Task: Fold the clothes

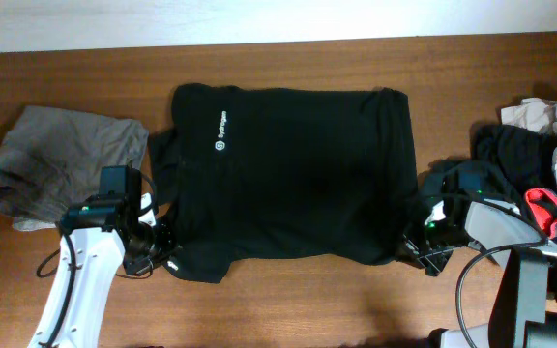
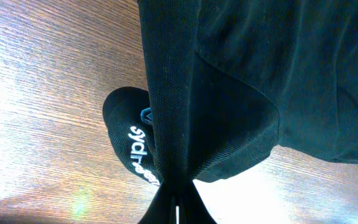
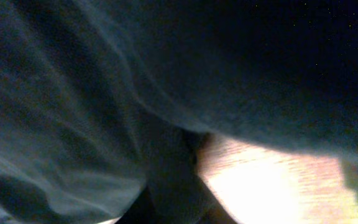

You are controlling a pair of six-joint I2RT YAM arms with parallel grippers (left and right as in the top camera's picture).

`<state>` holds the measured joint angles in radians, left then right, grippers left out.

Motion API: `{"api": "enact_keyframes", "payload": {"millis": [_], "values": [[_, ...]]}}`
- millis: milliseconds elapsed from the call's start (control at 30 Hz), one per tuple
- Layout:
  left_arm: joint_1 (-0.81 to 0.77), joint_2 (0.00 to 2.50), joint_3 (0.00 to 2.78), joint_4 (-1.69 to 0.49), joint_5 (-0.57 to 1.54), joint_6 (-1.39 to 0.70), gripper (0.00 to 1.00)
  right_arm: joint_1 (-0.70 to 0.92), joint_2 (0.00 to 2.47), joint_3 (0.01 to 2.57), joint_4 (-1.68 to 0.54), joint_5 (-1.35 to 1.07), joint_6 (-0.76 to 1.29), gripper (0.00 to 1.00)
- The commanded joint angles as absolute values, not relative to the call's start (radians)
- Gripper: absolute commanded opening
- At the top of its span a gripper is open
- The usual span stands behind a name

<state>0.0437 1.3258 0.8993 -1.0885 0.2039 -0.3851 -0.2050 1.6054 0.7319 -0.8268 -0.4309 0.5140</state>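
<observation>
We list one desk (image 1: 288, 300), brown wood, grain visible, glare on it in both wrist views; we note a white strip (image 1: 259, 19) along its far edge.

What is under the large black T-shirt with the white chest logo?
Brown wooden table shows around the black T-shirt, and under its lifted corner in the left wrist view. Anything beneath its flat middle is covered.

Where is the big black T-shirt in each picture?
Overhead: the black T-shirt lies spread mid-picture on the wooden table.
Left wrist: it fills the top and right, narrowing to the bottom edge.
Right wrist: blurry dark cloth fills most of the picture.
Shared landmark: the wooden table, seen in all three.
</observation>
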Motion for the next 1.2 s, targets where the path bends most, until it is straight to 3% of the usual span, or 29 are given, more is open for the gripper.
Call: {"api": "enact_keyframes", "payload": {"millis": [0, 100, 400, 1167], "values": [[0.049, 1.314, 0.912, -1.090, 0.194, -0.365, 0.00, -0.204, 1.577, 0.721, -0.865, -0.438, 0.474, 0.11], [0.049, 1.312, 0.912, -1.090, 0.195, -0.353, 0.01, -0.204, 1.497, 0.721, -0.921, -0.434, 0.449, 0.04], [0.049, 1.258, 0.921, -1.116, 0.194, -0.343, 0.00, -0.204, 1.244, 0.786, -1.060, -0.425, 0.422, 0.04], [0.049, 1.208, 0.987, -1.080, 0.195, -0.336, 0.00, -0.204, 1.237, 0.855, -1.090, -0.336, 0.397, 0.04]]}}
